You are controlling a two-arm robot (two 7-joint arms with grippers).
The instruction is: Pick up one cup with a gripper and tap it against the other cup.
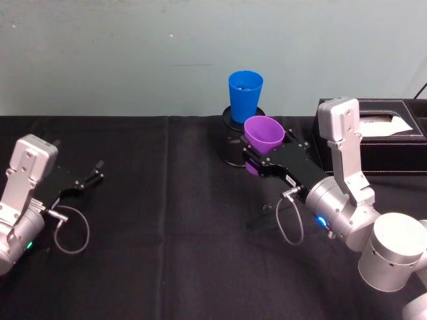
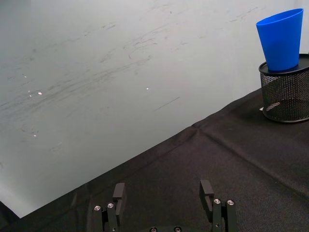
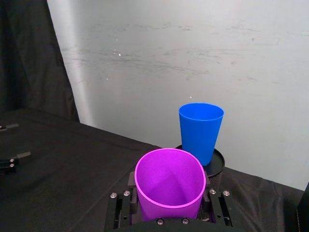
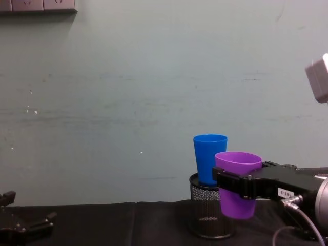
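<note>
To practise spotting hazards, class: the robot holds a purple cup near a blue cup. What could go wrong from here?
1. The blue cup stands perched on the black mesh holder, so a firm tap could topple it off.
2. The right gripper clamps the purple cup by its smooth tapered wall; the tap's jolt might make it slip or tilt.

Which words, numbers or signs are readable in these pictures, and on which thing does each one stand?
White label on the right gripper, whose jaws hold the purple cup: dark characters, too small to read.
Purple cup, blue cup, mesh holder, dark box: no text visible.
Left gripper, parked at the left with jaws open: no label visible.
</note>
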